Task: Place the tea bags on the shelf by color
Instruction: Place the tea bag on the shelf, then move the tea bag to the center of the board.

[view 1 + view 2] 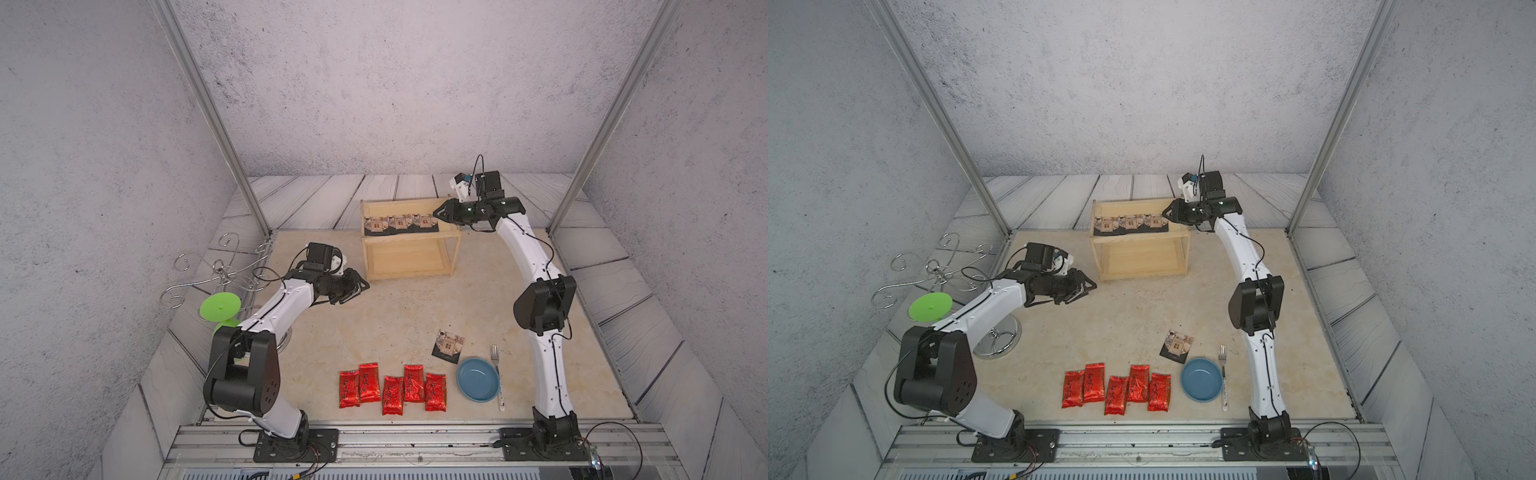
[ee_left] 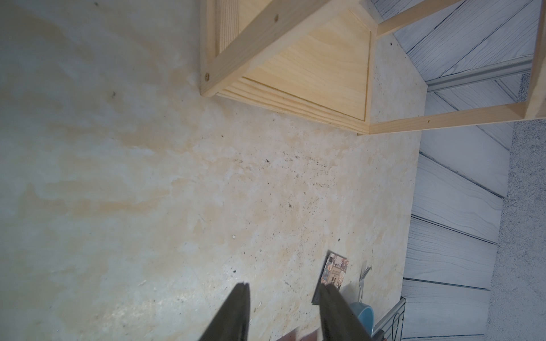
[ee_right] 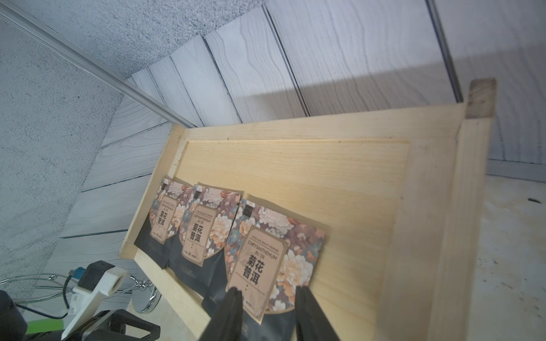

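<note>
The right fingers (image 3: 233, 301) are spread over the end black bag (image 3: 266, 251), which lies flat on the shelf's (image 1: 409, 204) top tier. The blacks (image 1: 400, 224) sit in one row there. The left fingers (image 2: 240, 301), apart and empty, wait before the shelf. A loose black (image 1: 448, 347) and five reds (image 1: 392, 388) lie on the worktop (image 1: 395, 316) in front of it.

My left gripper (image 2: 284, 286): fingers blurred and cut off at the frame edge in the left wrist view.
Loose squarish black tea bag with beige house-like print (image 2: 335, 270): one end is behind my finger.
Round blue bowl (image 2: 365, 314): mostly hidden by that same finger.
Glossy red foil tea bags (image 1: 391, 395): dark script too small to read in both top views.
Pale wooden two-tier shelf (image 2: 310, 68): upper tier out of frame in the left wrist view.
My right gripper (image 3: 267, 290): finger bases cut off; I cannot tell whether it touches the packet.
Nearest shelved black floral tea bag (image 3: 266, 251): lower edge is behind my fingers.
</note>
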Controlling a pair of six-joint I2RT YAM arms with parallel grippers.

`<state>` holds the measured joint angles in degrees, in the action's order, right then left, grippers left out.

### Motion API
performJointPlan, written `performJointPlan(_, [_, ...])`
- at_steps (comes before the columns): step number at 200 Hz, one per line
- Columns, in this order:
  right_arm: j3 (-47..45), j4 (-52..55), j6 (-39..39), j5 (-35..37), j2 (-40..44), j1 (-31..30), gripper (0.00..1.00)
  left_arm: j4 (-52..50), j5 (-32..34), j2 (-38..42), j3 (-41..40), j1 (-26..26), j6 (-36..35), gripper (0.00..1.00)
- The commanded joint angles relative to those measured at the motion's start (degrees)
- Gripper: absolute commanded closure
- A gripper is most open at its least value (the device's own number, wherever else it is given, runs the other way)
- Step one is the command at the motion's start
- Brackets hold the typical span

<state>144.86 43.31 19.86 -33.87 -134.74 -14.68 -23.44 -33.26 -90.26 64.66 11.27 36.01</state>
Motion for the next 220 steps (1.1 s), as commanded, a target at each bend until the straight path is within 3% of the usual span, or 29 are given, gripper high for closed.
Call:
performJointPlan(1, [-1.2,2.8,-0.8,4.7,5.9,-0.8,0.66,-0.4,0.2,0.8,-0.3,0.2,-0.3,0.56])
performJointPlan(32, [-16.7,0.9,-0.9,12.9,19.7,-2.4,0.66,-1.9,2.3,3.1,-0.5,2.3,-0.8,0.56])
performJointPlan(62, [-40.9,-5.4,1.3,20.6,35.1,-5.5,0.66,-3.9,4.7,5.1,-1.2,5.6,-1.6,0.56])
performJointPlan(112, [-70.0,-7.9,3.5,28.3,50.2,-10.2,0.66,-5.3,7.7,4.8,-1.8,10.6,-1.6,0.50])
performJointPlan(170, [-87.2,-8.8,4.9,24.2,50.9,-18.7,0.63,-3.3,8.1,2.6,-4.1,13.6,-0.4,0.43])
performJointPlan(220, [-93.5,-11.0,5.5,24.2,49.5,-21.4,0.61,-2.5,6.9,1.1,-4.3,13.6,0.1,0.39])
